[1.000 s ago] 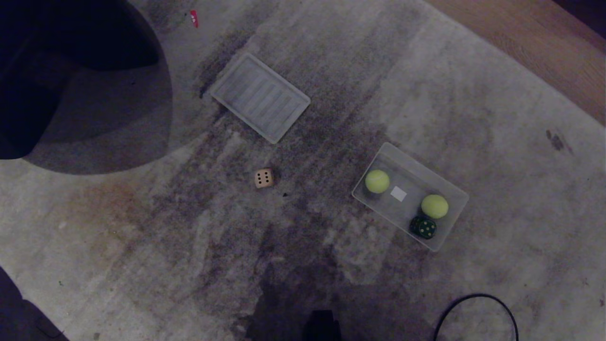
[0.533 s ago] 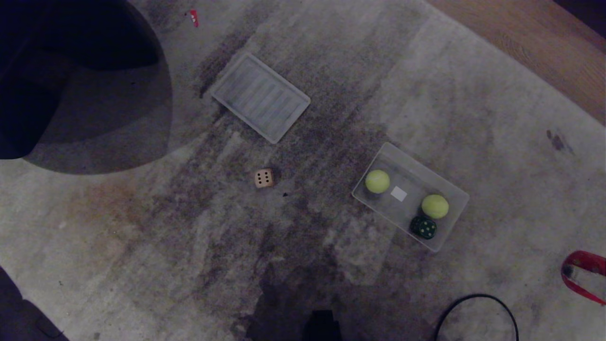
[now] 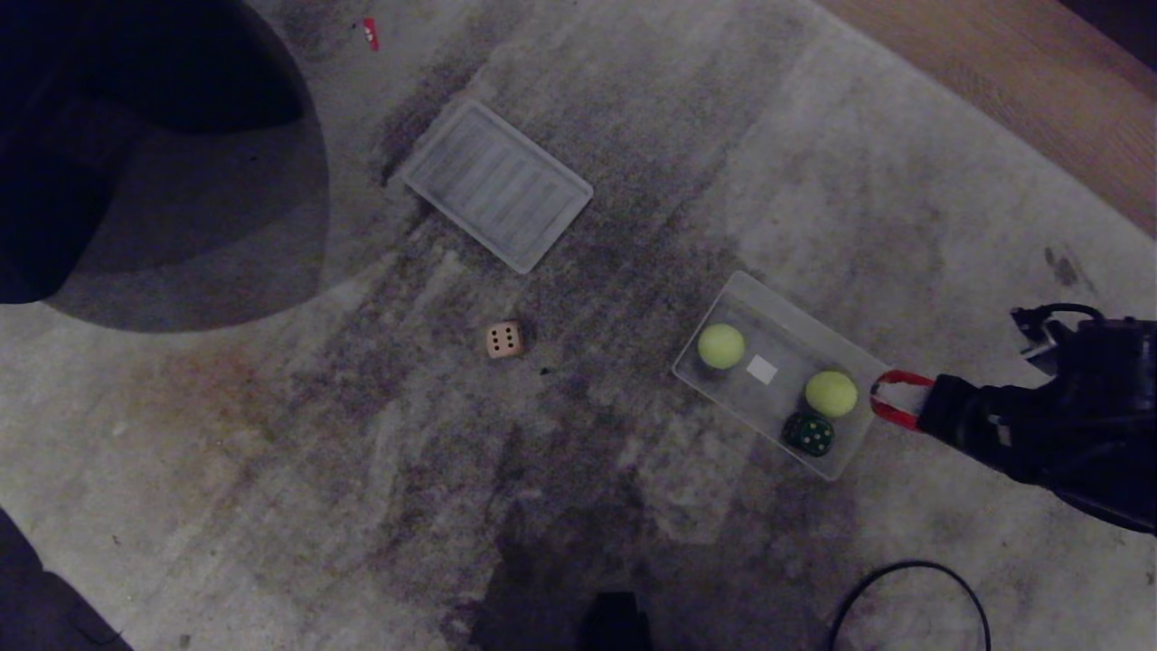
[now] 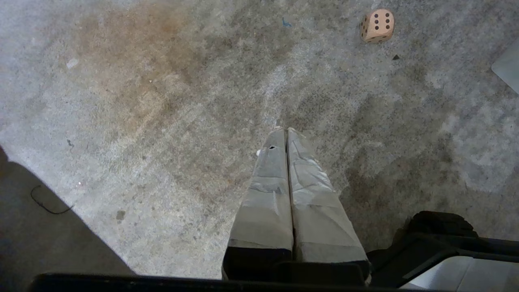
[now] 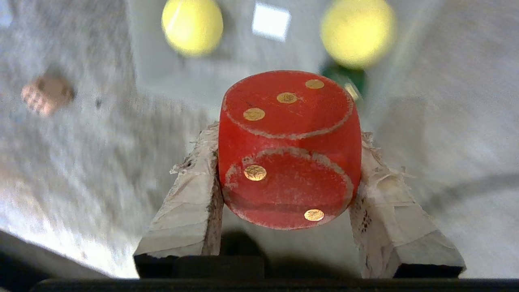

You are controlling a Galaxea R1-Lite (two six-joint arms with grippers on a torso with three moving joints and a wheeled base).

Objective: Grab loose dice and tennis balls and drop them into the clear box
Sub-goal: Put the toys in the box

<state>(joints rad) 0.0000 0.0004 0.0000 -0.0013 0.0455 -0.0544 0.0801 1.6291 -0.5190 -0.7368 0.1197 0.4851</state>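
Red die (image 5: 288, 149), gold pips, clamped between the taped fingers (image 5: 190, 194) of the right gripper (image 3: 890, 400); gripper sits just beside the near-right end of the clear box (image 3: 850, 348), arm reaching in from the right edge of the head view.

Clear box: translucent tub on the grey carpet (image 3: 271, 434), white label (image 3: 761, 369) on its floor. Contents: two tennis balls, one (image 3: 720, 345) at the far-left end of the box, one (image 3: 831, 393) near the gripper end; dark green die (image 3: 808, 434) touching or just beside the second ball.

Tan die (image 3: 504, 340): loose on the carpet, well apart from the box, to its left.

Ribbed lid (image 3: 497, 185): flat on the carpet, beyond the tan die, away from the box.

Left gripper (image 4: 286, 134): taped fingers pressed together, holding nothing, over bare carpet well short of the tan die.

Black cable (image 3: 904, 588): looped on the carpet, nearer the robot than the box.
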